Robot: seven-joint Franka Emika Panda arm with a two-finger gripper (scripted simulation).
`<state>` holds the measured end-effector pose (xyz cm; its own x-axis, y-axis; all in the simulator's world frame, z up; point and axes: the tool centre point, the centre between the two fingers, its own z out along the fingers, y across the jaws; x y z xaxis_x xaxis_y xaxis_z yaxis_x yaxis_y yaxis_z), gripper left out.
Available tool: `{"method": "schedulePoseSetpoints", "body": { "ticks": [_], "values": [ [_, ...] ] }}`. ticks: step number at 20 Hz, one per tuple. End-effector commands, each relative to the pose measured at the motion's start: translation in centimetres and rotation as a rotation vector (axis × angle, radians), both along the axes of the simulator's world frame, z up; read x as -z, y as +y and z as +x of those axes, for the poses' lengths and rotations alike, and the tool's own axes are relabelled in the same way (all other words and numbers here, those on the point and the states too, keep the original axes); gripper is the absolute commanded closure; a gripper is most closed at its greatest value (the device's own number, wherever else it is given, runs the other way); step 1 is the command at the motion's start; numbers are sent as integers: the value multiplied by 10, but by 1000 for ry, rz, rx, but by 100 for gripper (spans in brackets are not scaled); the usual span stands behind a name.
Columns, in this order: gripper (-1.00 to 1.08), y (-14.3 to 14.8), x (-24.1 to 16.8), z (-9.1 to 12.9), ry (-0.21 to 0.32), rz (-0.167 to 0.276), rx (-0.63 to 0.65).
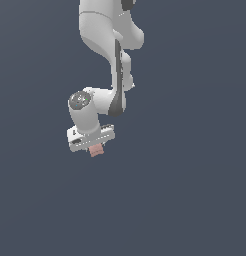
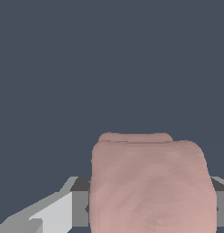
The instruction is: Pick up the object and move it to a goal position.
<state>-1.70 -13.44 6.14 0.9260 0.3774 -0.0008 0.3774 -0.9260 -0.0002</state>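
- No text, label, brand, number or sign could be read in either view.
- The white arm (image 1: 102, 30) carried no legible marking; the round grey cap on its wrist joint (image 1: 79, 100) showed only blurred specks.
- The salmon-pink block (image 2: 150, 186) had plain faces.
- The dark blue-grey background (image 1: 195, 175) was bare of any writing.

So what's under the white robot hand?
A small pink block pokes out beneath the end effector. The fingers flank it; where they touch it is hidden.
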Motion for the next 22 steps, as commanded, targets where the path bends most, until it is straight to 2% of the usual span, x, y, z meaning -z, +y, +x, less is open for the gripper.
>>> {"method": "schedulePoseSetpoints", "body": {
  "ticks": [1,22],
  "values": [
    [108,-5,-14,-1,-1,0,0],
    [108,-72,-219,-21,-1,1,0]
  ]
}}
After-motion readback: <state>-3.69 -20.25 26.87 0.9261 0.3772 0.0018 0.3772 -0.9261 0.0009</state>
